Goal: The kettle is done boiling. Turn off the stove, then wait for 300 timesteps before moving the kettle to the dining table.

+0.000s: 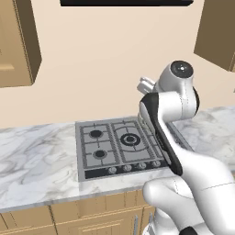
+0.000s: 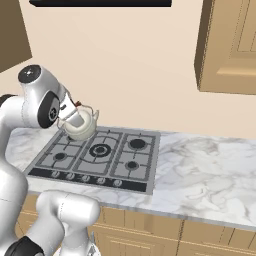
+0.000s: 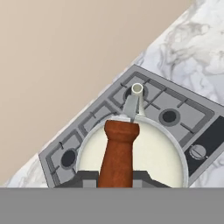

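The cream-white kettle (image 2: 82,127) hangs over the back left part of the stove (image 2: 120,160), apparently lifted off the black grates. My gripper (image 2: 74,113) is shut on the reddish-brown wooden bar (image 3: 119,151) of its handle. In the hand view the kettle's round body (image 3: 155,153) lies right below the hand, and its short spout (image 3: 136,89) points away toward the wall. The steel stove (image 1: 117,144) has a row of small round knobs (image 1: 133,167) along its front edge. The dining table is out of view.
A marbled counter (image 2: 200,175) runs to both sides of the stove, with a beige wall behind it. Wooden wall cabinets (image 2: 227,45) hang at upper right and upper left (image 1: 16,43). A dark hood (image 1: 126,2) sits above the stove.
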Robot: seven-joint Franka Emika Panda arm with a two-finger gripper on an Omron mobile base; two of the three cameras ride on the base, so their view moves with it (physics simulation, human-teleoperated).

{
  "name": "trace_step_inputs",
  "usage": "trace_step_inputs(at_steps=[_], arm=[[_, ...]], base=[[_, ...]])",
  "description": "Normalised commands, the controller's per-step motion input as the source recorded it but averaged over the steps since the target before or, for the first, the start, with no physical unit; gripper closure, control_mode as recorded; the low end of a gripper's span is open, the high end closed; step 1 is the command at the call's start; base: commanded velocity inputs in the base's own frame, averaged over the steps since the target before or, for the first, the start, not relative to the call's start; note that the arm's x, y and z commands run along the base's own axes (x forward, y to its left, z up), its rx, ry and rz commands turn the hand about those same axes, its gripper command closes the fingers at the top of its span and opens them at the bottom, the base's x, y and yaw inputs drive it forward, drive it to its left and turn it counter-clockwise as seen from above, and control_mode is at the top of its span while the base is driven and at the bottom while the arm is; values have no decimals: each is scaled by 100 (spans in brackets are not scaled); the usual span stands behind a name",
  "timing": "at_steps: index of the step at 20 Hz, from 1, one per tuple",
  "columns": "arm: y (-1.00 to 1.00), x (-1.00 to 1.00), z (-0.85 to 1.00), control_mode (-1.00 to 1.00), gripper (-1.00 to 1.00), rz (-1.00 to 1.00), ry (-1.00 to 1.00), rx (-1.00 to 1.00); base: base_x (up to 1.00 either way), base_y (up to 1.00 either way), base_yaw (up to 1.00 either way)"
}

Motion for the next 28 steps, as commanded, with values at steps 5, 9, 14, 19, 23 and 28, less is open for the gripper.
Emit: trace_step_inputs(at_steps=[5, 9, 14, 19, 23, 28], arm=[[0, -2, 0, -100, 100, 0, 0, 0], [0, 0, 0, 100, 100, 0, 0, 0], [0, 0, 0, 100, 100, 0, 0, 0], [0, 0, 0, 100, 100, 0, 0, 0], [0, 0, 0, 100, 100, 0, 0, 0], [0, 0, 0, 100, 100, 0, 0, 0]], base=[[0, 0, 0], [-52, -1, -16], [-44, -1, -26], [-20, 0, -36], [-10, -2, -48], [-25, -6, -52]])
